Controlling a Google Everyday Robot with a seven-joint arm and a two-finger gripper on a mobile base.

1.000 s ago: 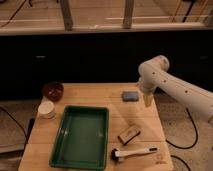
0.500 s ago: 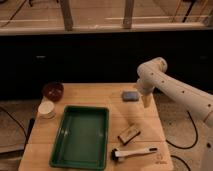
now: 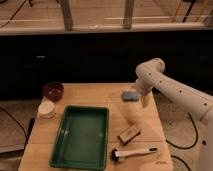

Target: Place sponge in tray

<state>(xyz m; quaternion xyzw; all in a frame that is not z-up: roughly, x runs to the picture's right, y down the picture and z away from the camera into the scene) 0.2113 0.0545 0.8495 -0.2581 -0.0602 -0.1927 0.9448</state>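
In the camera view, the sponge lies flat near the far right edge of the wooden tabletop. The gripper hangs just to its right, pointing down, its claw released and empty. The tray sits at the front, left of centre, well apart from the sponge. A dark red bowl and a white cup stand by the left edge. A brown block and a white-handled brush lie near the front right corner.

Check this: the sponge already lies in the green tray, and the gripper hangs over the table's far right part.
Not right. The camera view shows the sponge on the table, outside the tray, beside the gripper. The rest holds: the gripper hangs over the table's far right part.
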